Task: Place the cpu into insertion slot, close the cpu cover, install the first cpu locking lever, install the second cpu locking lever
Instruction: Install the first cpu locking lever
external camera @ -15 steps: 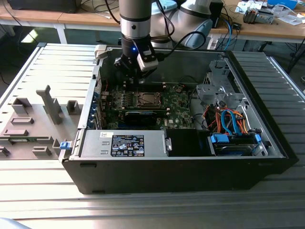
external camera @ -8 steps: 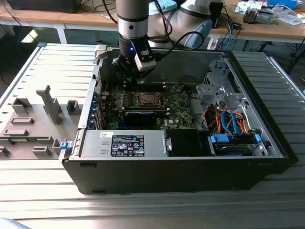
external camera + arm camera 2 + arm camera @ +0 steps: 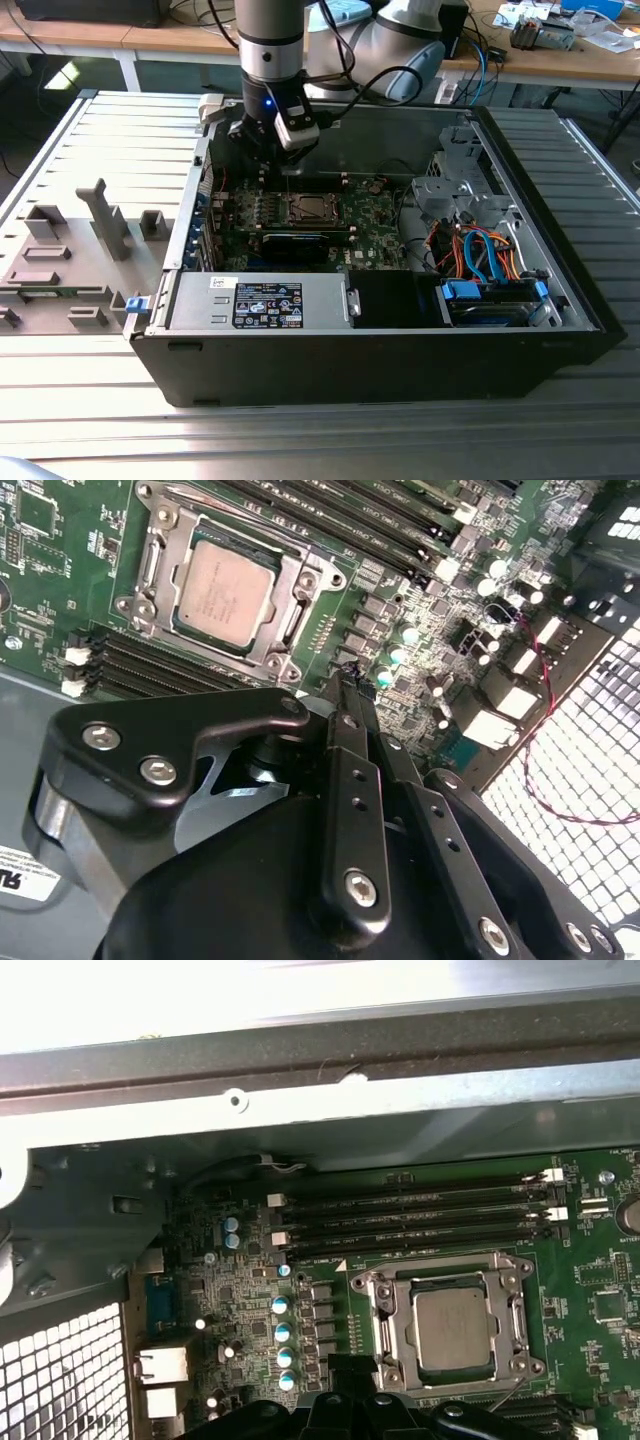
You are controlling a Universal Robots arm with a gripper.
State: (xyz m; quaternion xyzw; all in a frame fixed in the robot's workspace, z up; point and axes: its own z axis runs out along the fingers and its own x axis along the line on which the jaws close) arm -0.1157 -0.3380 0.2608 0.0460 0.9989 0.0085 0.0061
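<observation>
Cpu [image 3: 223,590] seated under closed cpu cover [image 3: 285,602]; tool [image 3: 347,685] nearby, empty

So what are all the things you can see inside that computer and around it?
computer case: one, black, lying open on the slatted metal table
motherboard: one, green, on the case floor
cpu: one, silvery-grey, sitting in the insertion slot
cpu cover: one, grey metal frame, lying flat around the cpu
memory slots: several, long and black, in rows on both sides of the socket
long black card: one, next to the socket
power supply: one, grey box with a label, near corner of the case
cables: a bundle, orange and blue, at the exterior view's right
grey holders: several, on the table at the exterior view's left
gripper: one, black, above the board beside the socket, holding nothing
</observation>
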